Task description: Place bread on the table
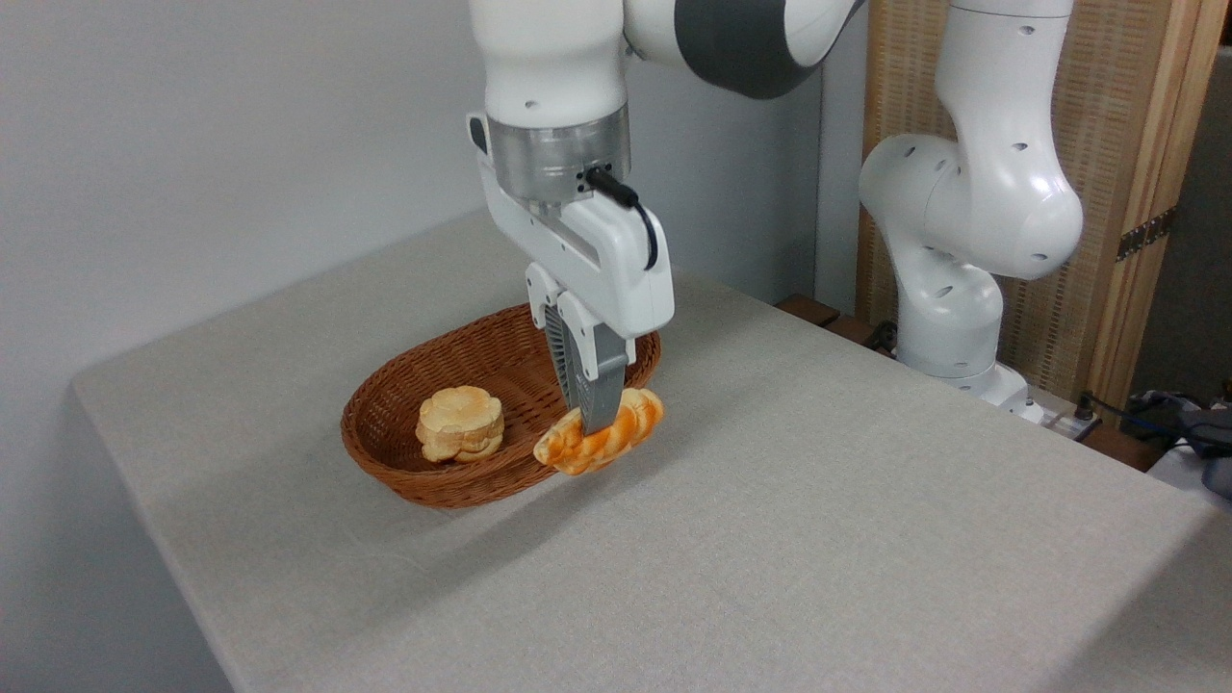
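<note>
Pincer (595, 416) grasps bread (602, 438) above basket (404, 481) rim; bun (460, 423) sits inside.

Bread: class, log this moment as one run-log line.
gripper: shut on bread | bread: above basket rim | bun: in basket | table: no bread yet

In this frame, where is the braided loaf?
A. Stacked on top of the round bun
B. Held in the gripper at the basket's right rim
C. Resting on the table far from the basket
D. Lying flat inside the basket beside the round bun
B: the gripper is closed around the middle of the bread, which hangs at the right rim of the basket, while the round bun sits alone inside.
</note>
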Motion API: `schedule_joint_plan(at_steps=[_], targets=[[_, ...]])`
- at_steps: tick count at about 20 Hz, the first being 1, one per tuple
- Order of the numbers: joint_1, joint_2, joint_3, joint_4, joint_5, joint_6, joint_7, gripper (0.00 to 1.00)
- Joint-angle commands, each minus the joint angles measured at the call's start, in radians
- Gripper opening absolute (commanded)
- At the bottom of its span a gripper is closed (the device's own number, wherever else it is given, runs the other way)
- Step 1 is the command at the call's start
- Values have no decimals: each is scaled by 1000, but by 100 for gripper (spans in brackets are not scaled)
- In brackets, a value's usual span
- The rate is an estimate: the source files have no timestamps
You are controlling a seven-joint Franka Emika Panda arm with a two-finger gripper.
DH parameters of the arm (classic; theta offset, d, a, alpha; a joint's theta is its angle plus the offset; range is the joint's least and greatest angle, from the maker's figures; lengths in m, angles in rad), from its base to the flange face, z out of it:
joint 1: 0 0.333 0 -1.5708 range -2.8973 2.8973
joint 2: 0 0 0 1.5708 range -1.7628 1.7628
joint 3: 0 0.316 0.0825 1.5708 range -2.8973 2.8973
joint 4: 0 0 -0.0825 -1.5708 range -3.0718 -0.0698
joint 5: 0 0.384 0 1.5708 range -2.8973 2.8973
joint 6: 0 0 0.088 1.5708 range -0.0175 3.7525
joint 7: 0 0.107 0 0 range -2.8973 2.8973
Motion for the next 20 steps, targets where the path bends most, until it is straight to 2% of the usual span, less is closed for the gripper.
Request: schedule_joint_plan(at_steps=[1,9,12,14,16,20], targets=[[-15,7,2,7,1,-4,18,100],[-18,6,-4,11,-1,50,13,100],[-18,-5,-33,14,-4,53,-2,100],[-18,-7,-79,21,-7,52,-53,100],[-18,-4,-133,37,-2,52,-151,100],[-18,-4,-174,59,-2,52,-240,100]])
